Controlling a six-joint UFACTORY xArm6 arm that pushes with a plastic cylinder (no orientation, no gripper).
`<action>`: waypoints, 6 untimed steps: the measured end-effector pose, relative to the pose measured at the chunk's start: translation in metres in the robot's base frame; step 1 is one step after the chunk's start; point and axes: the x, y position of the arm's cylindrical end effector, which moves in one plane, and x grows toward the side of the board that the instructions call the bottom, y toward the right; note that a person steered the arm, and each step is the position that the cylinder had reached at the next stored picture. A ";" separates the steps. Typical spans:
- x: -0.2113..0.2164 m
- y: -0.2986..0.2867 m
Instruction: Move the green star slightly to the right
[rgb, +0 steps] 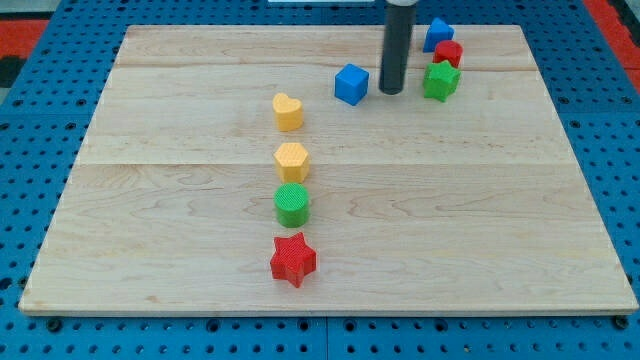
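- Camera view showed my tip (390, 92) down on the wooden board (180, 220), near the view's top, between the blue cube (351, 84) on its left and the green star (440, 81) on its right.
- No jaws on this rig, only a straight rod, so nothing was spread, pressed together or pinching; the tip was the only contact part.
- Tip stood near the star's left side, a small gap visible, touch not confirmed. I judged that placement as the setup for a rightward shove, since pushing from the left sends the star right.
- Green star sat near the view's top right, just below a red block (448, 53), shape unclear; a blue block (437, 34) sat behind that, close to the top edge. The three were bunched tight, apparently touching.
- Risk as I judged it: the red block was so close that a skewed push could drag it along; a straight, short push seemed needed.
- Elsewhere, well apart from the tip: a yellow heart (288, 111), a yellow hexagon (291, 161), a green cylinder (292, 204) and a red star (292, 258) ran in a column down the view's middle-left.
- Task looked not yet done.
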 end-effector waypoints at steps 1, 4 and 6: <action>-0.028 0.031; -0.032 0.028; -0.013 0.013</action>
